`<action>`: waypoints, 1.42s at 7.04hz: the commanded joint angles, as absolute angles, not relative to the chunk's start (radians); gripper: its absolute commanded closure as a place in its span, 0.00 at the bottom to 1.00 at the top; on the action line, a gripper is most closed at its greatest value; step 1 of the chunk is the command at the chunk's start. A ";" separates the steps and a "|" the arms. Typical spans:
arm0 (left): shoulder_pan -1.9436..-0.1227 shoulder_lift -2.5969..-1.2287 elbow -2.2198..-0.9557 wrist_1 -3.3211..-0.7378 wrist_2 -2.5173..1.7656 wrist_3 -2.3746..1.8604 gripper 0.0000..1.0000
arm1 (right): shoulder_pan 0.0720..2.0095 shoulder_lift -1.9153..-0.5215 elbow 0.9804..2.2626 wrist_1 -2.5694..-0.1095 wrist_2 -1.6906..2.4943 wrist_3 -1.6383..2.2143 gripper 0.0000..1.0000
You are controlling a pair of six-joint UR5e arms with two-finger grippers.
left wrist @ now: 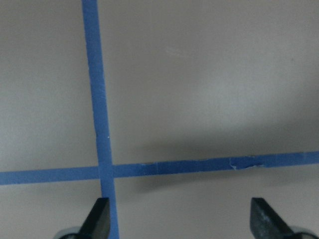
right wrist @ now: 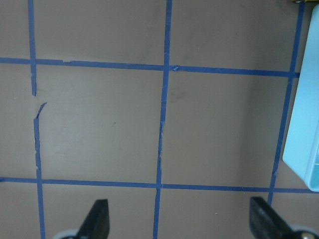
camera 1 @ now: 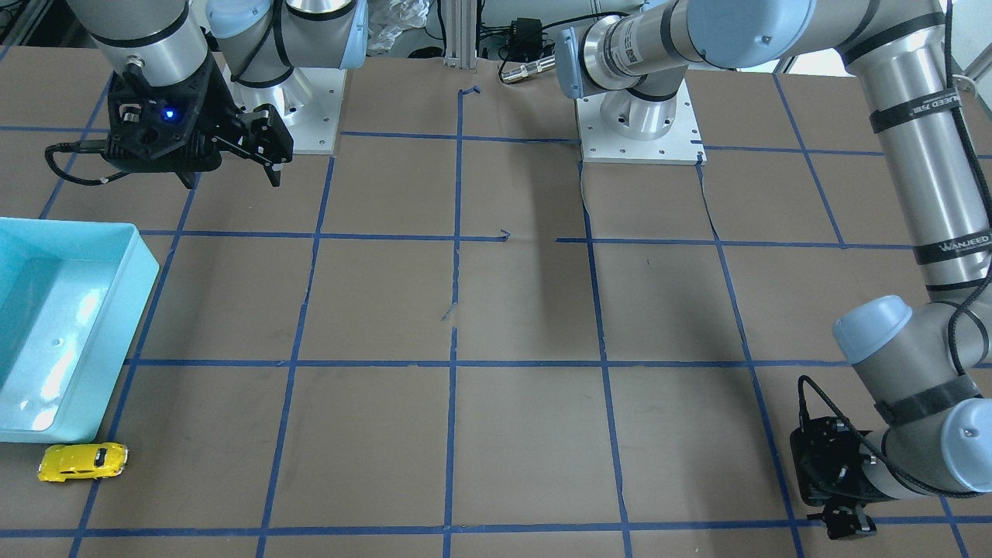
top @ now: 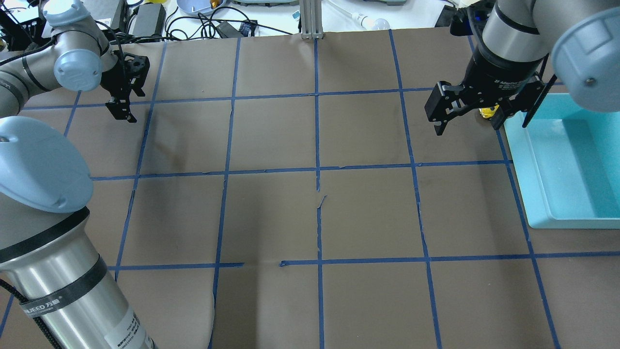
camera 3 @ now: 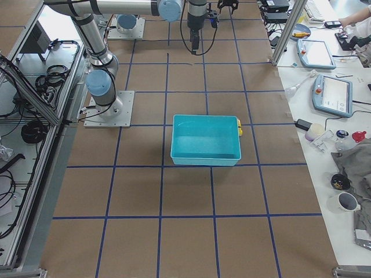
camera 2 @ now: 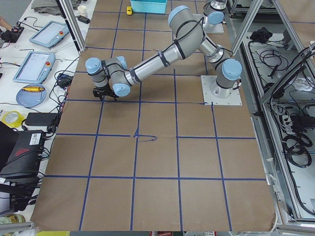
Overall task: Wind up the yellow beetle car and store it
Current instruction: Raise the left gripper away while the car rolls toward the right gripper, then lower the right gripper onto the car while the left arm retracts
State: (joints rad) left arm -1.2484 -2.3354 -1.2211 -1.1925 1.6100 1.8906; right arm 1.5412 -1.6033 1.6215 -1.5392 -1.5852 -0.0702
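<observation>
The yellow beetle car (camera 1: 83,462) lies on the table just outside the far short wall of the turquoise bin (camera 1: 46,403). In the overhead view only a sliver of the car (top: 486,112) shows behind my right gripper (top: 467,127). That gripper is open and empty, high above the table and apart from the car; it also shows in the front view (camera 1: 271,155). Its wrist view shows both fingertips (right wrist: 97,216) spread and the bin's edge (right wrist: 305,149). My left gripper (top: 128,104) is open and empty, low over a tape crossing (left wrist: 104,172) at the far left.
The table is brown paper with a blue tape grid. The arm bases (camera 1: 639,128) stand at the robot's edge. Tablets and cables (camera 2: 37,64) lie off the table's far side. The bin (camera 3: 206,139) holds nothing that I can see.
</observation>
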 commanded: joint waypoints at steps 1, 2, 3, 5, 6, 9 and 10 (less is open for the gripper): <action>-1.276 -2.251 -1.218 -1.291 1.551 1.612 0.00 | 1.465 -1.513 1.606 -1.545 -1.571 -0.153 0.00; -1.325 -2.191 -1.224 -1.325 1.537 1.424 0.00 | 1.441 -1.479 1.594 -1.624 -1.569 -0.292 0.00; -1.380 -2.128 -1.229 -1.401 1.540 1.284 0.00 | 1.437 -1.456 1.598 -1.706 -1.583 -0.451 0.00; -1.454 -2.007 -1.262 -1.453 1.546 0.931 0.00 | 1.434 -1.395 1.601 -1.825 -1.626 -0.518 0.00; -1.471 -1.946 -1.329 -1.448 1.543 0.808 0.00 | 1.434 -1.364 1.598 -1.868 -1.629 -0.631 0.00; -1.476 -1.804 -1.460 -1.437 1.531 0.454 0.00 | 1.434 -1.249 1.595 -1.997 -1.750 -1.063 0.00; -1.476 -1.775 -1.469 -1.448 1.539 0.334 0.00 | 1.434 -1.206 1.595 -2.025 -1.793 -1.139 0.00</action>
